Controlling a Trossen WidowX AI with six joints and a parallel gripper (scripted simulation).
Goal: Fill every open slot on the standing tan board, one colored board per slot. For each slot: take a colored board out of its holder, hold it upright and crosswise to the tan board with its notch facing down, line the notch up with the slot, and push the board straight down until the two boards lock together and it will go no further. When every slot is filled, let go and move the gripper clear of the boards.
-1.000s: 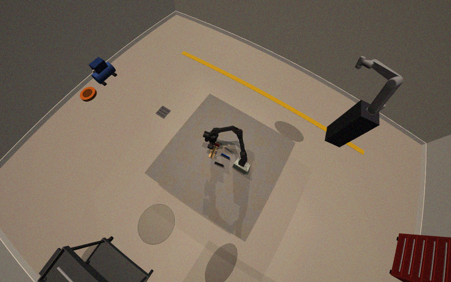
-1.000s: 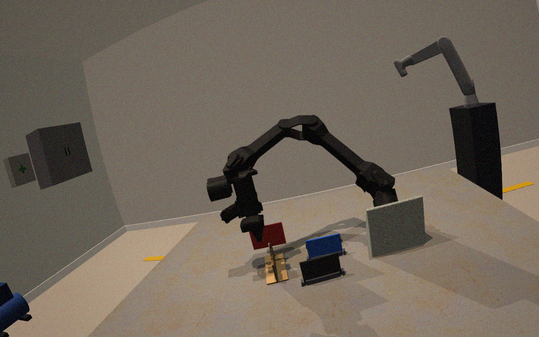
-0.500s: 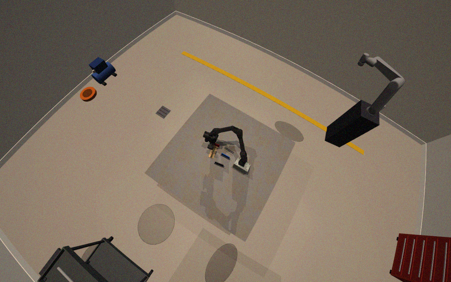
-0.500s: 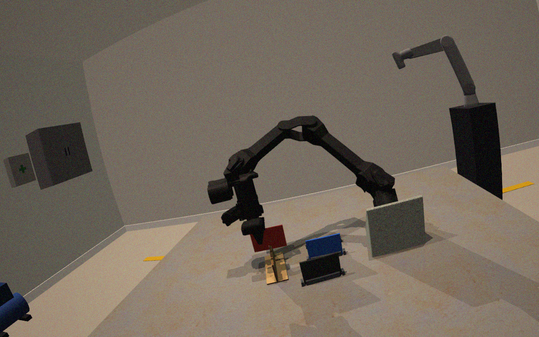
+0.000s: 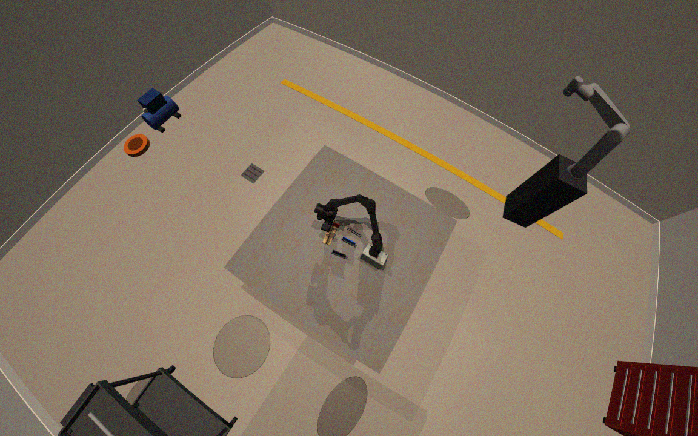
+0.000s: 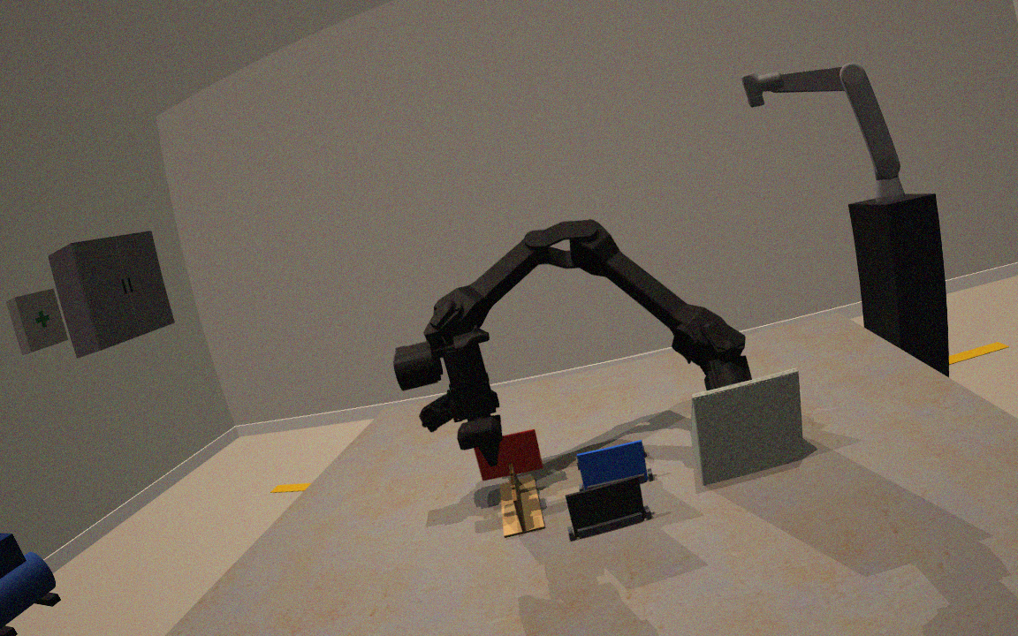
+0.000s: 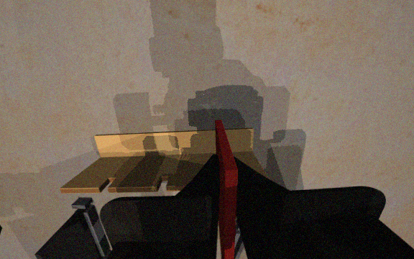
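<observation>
Nearest us, the black board waits upright in its holder, right of the tan board's near end, and there's no grip on it at all. Just beyond it stands the blue board, also racked. The tan board runs away to the left of them, two open slots plain in the wrist view, and a third probably under the fingers.

And here's the action, at its far end! The gripper is closed on the red board, upright and crosswise, over the tan board. It looks close to going in, though the notch is out of sight, so nobody can call the line-up.

What could spoil it? A small sideways error would land the red board's edge on solid tan; pushing on could tip the tan board or twist the red one in the fingers. Any lean could jam it halfway. Letting go early would leave it unlocked, perched high.
</observation>
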